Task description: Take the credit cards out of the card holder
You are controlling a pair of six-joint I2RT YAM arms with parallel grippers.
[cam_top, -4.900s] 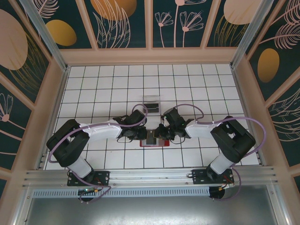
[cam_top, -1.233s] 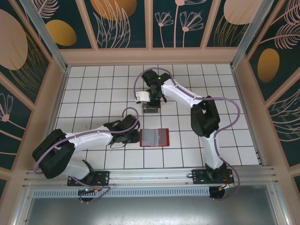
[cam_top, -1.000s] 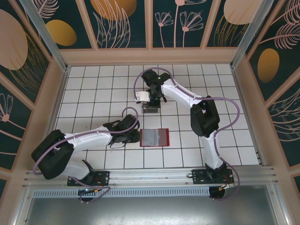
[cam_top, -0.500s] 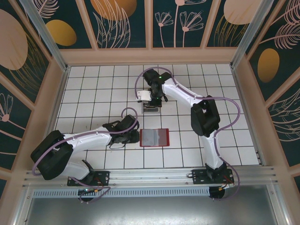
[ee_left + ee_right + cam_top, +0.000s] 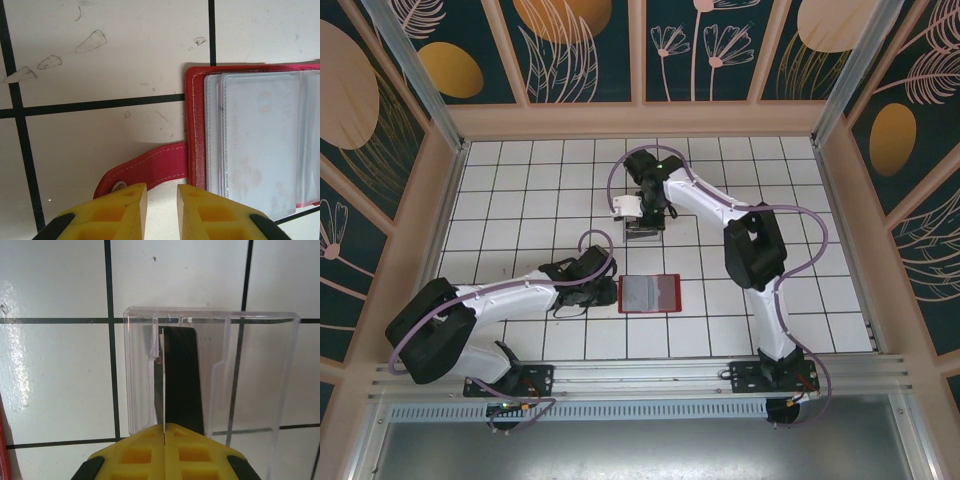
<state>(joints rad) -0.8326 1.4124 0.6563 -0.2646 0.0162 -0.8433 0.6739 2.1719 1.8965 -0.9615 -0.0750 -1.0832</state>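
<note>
The card holder lies open on the tiles, red rim around clear sleeves. Its red tab sticks out to the left. My left gripper sits at that left edge, open by a narrow gap with bare table between the fingers; the left fingertip overlaps the tab's snap end. My right gripper is at the back over the small clear box. It is shut on a thin credit card seen edge-on, standing inside the box beside a dark card face.
The clear box stands on the white tiled table, about two tiles behind the holder. Wooden walls fence the table. The right arm stretches across the right half of the table.
Some seconds ago both grippers were at the holder; the right arm has since moved to the clear box. Over the last second it only shifted slightly there. The left arm stays put.
</note>
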